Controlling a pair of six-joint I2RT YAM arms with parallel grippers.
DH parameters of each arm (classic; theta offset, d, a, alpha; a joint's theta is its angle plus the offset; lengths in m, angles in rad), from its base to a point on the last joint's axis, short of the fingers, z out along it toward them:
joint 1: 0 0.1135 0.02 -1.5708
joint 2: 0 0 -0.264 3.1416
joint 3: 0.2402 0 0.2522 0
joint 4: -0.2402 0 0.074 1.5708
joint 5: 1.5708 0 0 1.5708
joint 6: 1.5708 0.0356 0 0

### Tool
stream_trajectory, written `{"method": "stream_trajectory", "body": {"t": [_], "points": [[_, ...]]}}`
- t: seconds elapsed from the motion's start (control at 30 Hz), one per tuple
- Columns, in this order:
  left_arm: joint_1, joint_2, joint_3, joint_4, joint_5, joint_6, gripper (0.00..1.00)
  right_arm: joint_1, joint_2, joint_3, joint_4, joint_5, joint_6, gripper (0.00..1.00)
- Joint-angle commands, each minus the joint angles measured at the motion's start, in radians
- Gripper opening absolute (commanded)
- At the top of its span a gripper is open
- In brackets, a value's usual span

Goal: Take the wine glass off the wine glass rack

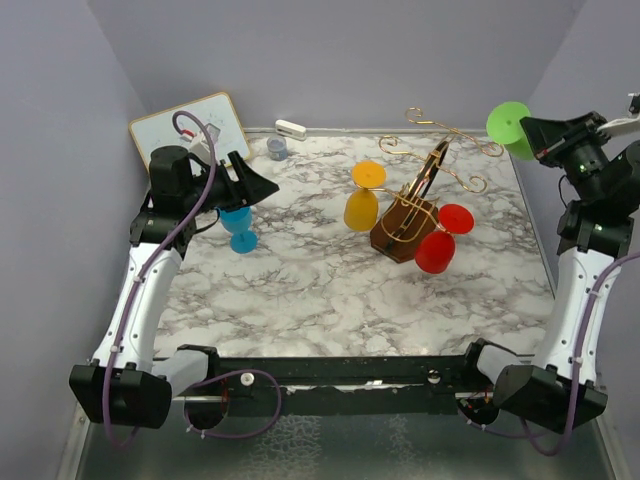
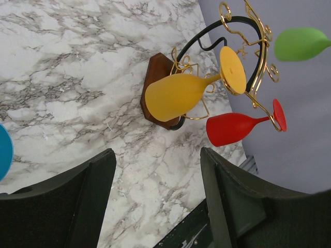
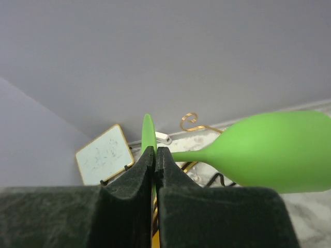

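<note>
The gold wire wine glass rack (image 1: 430,165) stands on its dark wooden base (image 1: 402,232) right of the table's centre. A yellow glass (image 1: 362,205) and a red glass (image 1: 437,248) hang on it upside down. My right gripper (image 1: 537,135) is shut on the foot of a green wine glass (image 1: 510,127), held high, to the right of the rack and apart from it. In the right wrist view the pads (image 3: 147,160) pinch the green foot, with the bowl (image 3: 279,150) to the right. My left gripper (image 2: 158,155) is open and empty above a blue glass (image 1: 238,228) standing on the table.
A small whiteboard (image 1: 195,125) leans at the back left. A white eraser (image 1: 290,128) and a small grey cup (image 1: 277,148) sit near the back wall. Grey walls close in the table on the left, back and right.
</note>
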Motion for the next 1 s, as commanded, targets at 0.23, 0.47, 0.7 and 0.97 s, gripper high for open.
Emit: {"method": "stream_trajectory", "body": {"t": [0.23,0.47,0.7,0.97], "points": [[-0.004,-0.124,-0.057,0.018,-0.056,-0.183,0.69,0.512,0.122,0.421,-0.183,0.011,-0.542,0.01],[-0.004,-0.267,-0.081,-0.024,-0.130,-0.413,0.69,0.857,0.176,0.470,-0.285,0.181,-0.846,0.01],[-0.004,-0.392,-0.082,-0.066,-0.201,-0.561,0.69,1.173,0.204,0.380,-0.232,0.413,-1.049,0.01],[-0.004,-0.426,-0.131,-0.081,-0.161,-0.686,0.70,1.468,0.210,0.206,-0.127,0.682,-1.215,0.01]]}}
